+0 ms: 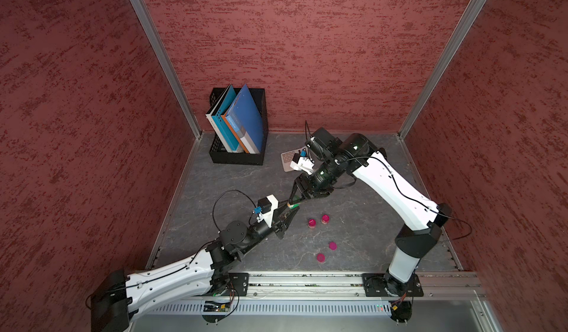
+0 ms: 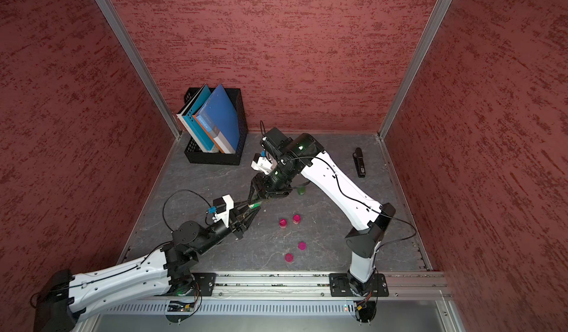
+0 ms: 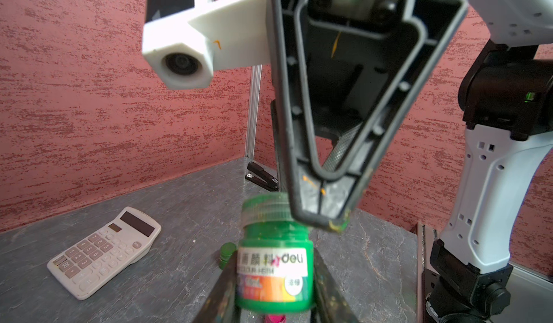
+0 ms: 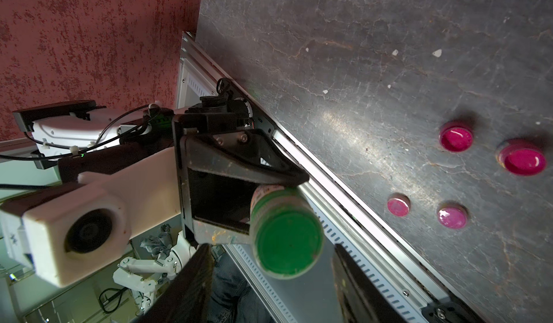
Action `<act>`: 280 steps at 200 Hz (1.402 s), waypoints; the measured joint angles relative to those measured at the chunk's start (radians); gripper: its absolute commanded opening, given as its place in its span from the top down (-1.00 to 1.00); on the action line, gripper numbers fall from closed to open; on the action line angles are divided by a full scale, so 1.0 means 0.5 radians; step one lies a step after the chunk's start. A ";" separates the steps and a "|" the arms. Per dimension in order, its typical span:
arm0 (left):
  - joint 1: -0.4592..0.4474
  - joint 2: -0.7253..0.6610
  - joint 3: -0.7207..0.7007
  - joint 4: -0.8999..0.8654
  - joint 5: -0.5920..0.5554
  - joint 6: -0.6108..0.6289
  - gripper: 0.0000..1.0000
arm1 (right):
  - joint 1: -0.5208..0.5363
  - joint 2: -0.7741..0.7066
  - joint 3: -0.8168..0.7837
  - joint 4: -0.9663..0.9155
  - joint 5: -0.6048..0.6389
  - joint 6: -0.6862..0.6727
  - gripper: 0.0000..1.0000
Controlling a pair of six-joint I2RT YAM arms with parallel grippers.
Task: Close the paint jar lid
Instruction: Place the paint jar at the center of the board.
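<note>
A green paint jar (image 3: 275, 264) with a white and rainbow label hangs above the table, and my left gripper (image 3: 273, 257) is shut on its body. Its green lid (image 3: 263, 207) sits on the jar's mouth. In the right wrist view the lid (image 4: 287, 240) faces the camera between the fingers of my right gripper (image 4: 272, 246), which is open with a gap on each side. A right finger (image 3: 323, 199) stands right beside the lid. In both top views the two grippers meet at the jar (image 1: 290, 205) (image 2: 255, 205) near the table's middle.
Two open pink jars (image 1: 312, 223) (image 1: 325, 219) and two pink lids (image 1: 332, 246) (image 1: 320, 257) lie nearer the front. A small green jar (image 2: 301, 190), a calculator (image 3: 104, 249), a black stapler (image 2: 359, 162) and a black box of books (image 1: 239, 127) stand further back.
</note>
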 measured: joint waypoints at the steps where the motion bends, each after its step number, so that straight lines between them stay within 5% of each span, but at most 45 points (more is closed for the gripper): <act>1: 0.000 0.000 0.001 -0.001 0.000 0.001 0.60 | 0.001 0.000 -0.002 0.000 0.000 0.000 -0.20; 117: 0.000 -0.001 0.017 0.000 0.004 0.000 0.59 | 0.005 0.000 -0.090 0.075 -0.088 0.021 0.27; 225: -0.002 -0.007 0.018 -0.015 -0.005 -0.001 0.58 | 0.005 0.008 -0.105 0.101 -0.089 0.018 0.38; 280: -0.002 -0.008 0.021 -0.042 -0.021 -0.003 0.25 | 0.005 0.009 -0.105 0.114 -0.043 0.014 0.55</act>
